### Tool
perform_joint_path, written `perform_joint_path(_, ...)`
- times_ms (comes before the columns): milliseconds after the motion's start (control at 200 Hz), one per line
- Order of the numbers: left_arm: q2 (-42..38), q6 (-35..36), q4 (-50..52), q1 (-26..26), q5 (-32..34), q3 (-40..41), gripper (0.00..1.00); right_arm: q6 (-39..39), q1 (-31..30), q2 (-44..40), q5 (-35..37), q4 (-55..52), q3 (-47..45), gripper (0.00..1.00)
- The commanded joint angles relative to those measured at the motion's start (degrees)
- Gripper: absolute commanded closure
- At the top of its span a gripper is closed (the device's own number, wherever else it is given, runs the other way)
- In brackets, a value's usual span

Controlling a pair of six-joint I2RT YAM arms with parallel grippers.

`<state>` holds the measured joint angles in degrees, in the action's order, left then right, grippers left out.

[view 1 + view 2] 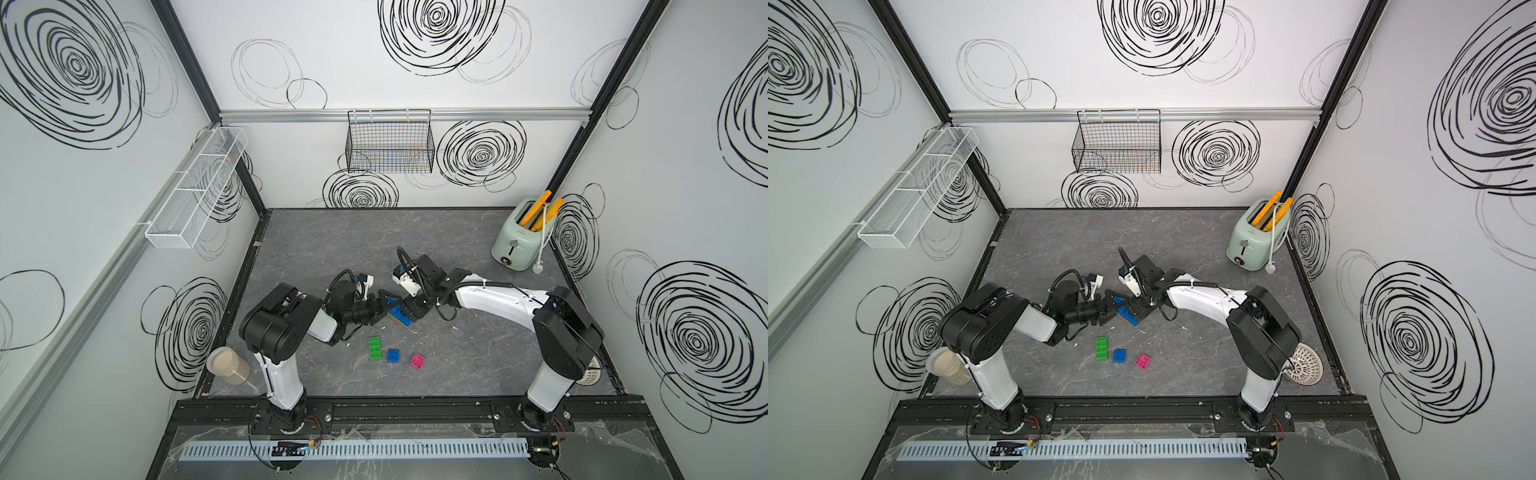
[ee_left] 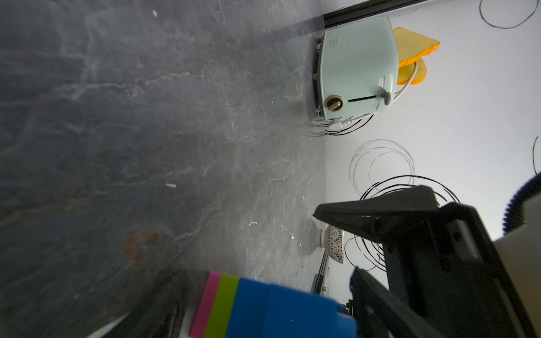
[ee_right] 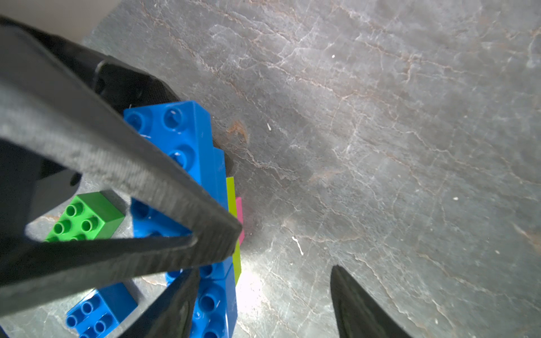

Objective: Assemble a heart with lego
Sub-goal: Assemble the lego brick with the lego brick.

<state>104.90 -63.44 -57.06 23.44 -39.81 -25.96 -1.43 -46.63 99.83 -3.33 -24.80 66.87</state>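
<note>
Now the heart (image 1: 400,317) lies between left hand (image 1: 385,309) and right hand (image 1: 412,311).

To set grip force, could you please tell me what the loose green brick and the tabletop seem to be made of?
Green brick: smooth moulded plastic, judging by its shiny studs. Tabletop: matt dark grey stone-look surface with pale veins; real slate or printed laminate, I cannot tell.

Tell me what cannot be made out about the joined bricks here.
1. Brick stack: left gripper and right gripper cover its ends in both top views, hiding its brick count.
2. Left wrist view: the stack is blurred and cut by the edge; any grip is unclear.
</note>
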Motion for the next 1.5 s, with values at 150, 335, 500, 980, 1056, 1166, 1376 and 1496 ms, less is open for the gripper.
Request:
perform_joint_path(150, 1.2, -8.7, -0.9, -0.2, 1.0, 6.4, 0.09, 1.0, -0.2, 2.7, 2.0, -1.2, -1.5, 0.26)
perform_joint_path(335, 2.8, -13.1, -9.3, -0.3, 0.4, 8.4, 0.13, 1.0, -0.3, 2.9, 2.0, -1.4, -1.1, 0.26)
perform_joint_path(500, 5.7, -15.5, -15.5, -0.3, 0.8, 9.3, 0.19, 1.0, -0.4, 2.9, 1.8, -1.3, -1.4, 0.26)
perform_joint_path(980, 13.8, -20.8, -34.0, -0.1, 2.6, 11.8, 0.34, 0.9, -0.6, 2.5, 1.4, -1.1, -1.4, 0.26)
perform_joint_path(1056, 13.3, -19.4, -33.3, -0.1, 2.9, 11.7, 0.35, 0.9, -0.7, 0.8, 1.0, -0.8, -1.3, 0.26)
perform_joint_path(1166, 12.3, -16.5, -31.5, -0.1, 3.1, 11.2, 0.37, 0.9, -2.0, -2.7, 1.9, -1.7, -0.5, 0.26)
perform_joint_path(1376, 7.5, -10.0, -22.0, -0.5, 5.3, 10.2, 0.38, -1.3, -7.7, -7.2, 2.8, -4.8, 0.6, 0.25)
perform_joint_path(1496, 5.1, -8.2, -18.7, -1.8, 6.9, 10.2, 0.38, -5.2, -12.2, -7.3, 0.9, -4.5, -0.1, 0.25)
